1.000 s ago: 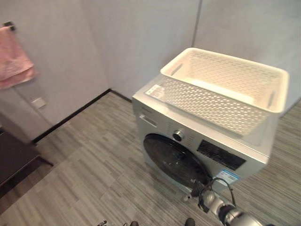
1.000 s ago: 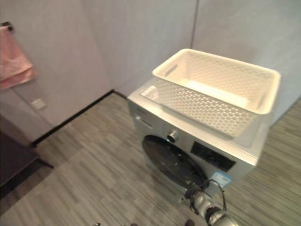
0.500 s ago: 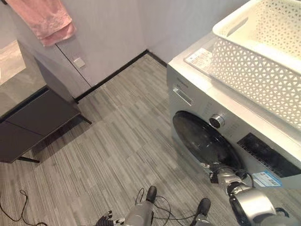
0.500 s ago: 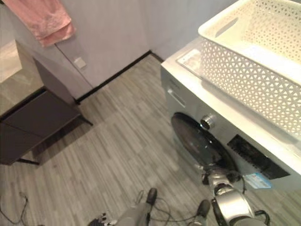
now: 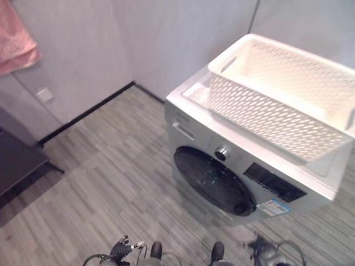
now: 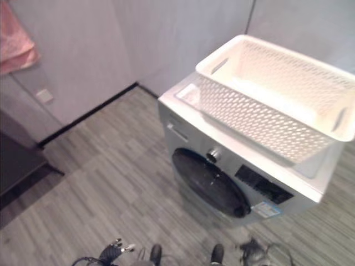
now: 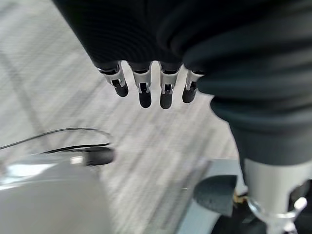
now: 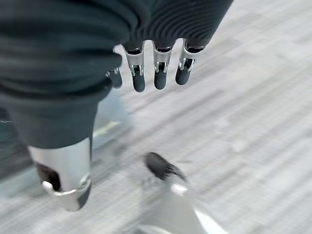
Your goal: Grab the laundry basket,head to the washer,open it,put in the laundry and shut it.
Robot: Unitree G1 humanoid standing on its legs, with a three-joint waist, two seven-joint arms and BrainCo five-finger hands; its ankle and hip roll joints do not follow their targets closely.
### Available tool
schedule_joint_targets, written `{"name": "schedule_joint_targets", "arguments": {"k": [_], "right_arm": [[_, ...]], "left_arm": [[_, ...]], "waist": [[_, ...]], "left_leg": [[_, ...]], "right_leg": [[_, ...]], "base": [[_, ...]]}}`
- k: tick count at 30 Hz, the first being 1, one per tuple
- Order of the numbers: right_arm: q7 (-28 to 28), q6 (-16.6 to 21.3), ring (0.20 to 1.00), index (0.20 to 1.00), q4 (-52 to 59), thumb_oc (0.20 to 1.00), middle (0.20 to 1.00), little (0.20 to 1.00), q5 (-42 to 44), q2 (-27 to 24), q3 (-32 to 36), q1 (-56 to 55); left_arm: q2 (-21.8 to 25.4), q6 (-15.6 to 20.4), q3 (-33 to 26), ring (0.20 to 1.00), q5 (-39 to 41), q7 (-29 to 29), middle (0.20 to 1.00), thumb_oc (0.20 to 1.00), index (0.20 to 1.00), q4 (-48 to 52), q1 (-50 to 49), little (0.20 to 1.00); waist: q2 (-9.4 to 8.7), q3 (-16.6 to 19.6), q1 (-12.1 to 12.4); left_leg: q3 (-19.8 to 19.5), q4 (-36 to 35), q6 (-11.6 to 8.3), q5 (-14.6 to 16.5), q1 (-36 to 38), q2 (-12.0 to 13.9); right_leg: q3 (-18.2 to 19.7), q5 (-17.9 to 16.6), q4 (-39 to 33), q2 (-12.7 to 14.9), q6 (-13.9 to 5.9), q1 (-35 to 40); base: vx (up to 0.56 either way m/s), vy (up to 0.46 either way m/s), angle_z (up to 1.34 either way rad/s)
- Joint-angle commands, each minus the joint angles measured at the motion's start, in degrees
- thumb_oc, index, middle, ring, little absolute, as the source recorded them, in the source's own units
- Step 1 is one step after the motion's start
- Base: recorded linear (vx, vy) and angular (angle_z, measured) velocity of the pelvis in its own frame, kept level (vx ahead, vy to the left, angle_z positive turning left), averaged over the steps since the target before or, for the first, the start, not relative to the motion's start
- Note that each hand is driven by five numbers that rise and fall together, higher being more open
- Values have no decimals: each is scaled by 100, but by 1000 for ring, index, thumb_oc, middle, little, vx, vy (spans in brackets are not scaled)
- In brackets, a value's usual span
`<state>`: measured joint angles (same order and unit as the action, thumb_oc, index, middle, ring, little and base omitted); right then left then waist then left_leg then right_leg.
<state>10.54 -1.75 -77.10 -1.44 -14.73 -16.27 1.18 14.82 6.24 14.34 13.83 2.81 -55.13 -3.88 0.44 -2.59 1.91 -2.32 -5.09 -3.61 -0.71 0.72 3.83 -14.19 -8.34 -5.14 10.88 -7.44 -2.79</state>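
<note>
A silver front-loading washer (image 5: pixel 195 117) stands against the grey wall, its round dark door (image 5: pixel 211 180) shut. On its top rests a white perforated laundry basket (image 5: pixel 266 119), and no clothes show inside it. My left hand (image 5: pixel 120 247) hangs low at the bottom left, well away from the washer. In its wrist view the left hand's fingers (image 7: pixel 143 83) point straight down over bare floor. My right hand (image 5: pixel 259 250) hangs below the door's lower right edge, not touching it. The right hand's fingers (image 8: pixel 159 73) are also straight and hold nothing.
A pink towel (image 5: pixel 16 44) hangs on the wall at the upper left, above a wall socket (image 5: pixel 44 95). A dark low cabinet (image 5: pixel 16 166) stands at the left edge. Grey plank floor (image 5: pixel 111 188) stretches out in front of the washer.
The camera has swung, so the whole scene has shifted. My right hand, which was at the door's lower right edge, has dropped away from it. My left hand now shows at the bottom.
</note>
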Motion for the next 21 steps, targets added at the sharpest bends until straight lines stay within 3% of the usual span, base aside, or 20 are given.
{"name": "schedule_joint_targets", "arguments": {"k": [1, 8, 9, 21], "right_arm": [[19, 18, 1000, 1000, -338, 1000, 1000, 1000, -194, -41, 5, 483], [-182, -27, 1000, 1000, -505, 1000, 1000, 1000, -337, -66, 325, -338], [-230, -24, 1000, 1000, -513, 1000, 1000, 1000, -321, -79, 431, -441], [-337, 10, 1000, 1000, -532, 1000, 1000, 1000, -137, -138, 649, -497]], "left_arm": [[135, 521, -82, 1000, -217, 298, 1000, 1000, 1000, -148, 56, 1000], [148, 555, -492, 1000, 435, -41, 1000, 1000, 1000, -640, 241, 1000], [96, 532, -583, 1000, 463, -111, 1000, 1000, 1000, -841, 230, 1000], [21, 429, -779, 1000, 561, -361, 1000, 1000, 1000, -1191, 165, 1000]], "waist": [[-197, -153, -11], [-242, 6, -467], [-228, 48, -614], [-236, 220, -800]], "left_leg": [[251, 293, 232, 276, -298, -348], [730, 315, 265, 426, 49, -327], [939, 336, 293, 496, 185, -311], [1191, 309, 315, 536, 404, -268]], "right_leg": [[172, 658, 44, -140, -82, 253], [609, 606, 120, -161, -127, 263], [823, 578, 141, -183, -139, 246], [1107, 525, 152, -225, -151, 294]], "base": [[-42, 12, -35], [-35, 19, -52], [-22, 24, -59], [-8, 5, -20]]}}
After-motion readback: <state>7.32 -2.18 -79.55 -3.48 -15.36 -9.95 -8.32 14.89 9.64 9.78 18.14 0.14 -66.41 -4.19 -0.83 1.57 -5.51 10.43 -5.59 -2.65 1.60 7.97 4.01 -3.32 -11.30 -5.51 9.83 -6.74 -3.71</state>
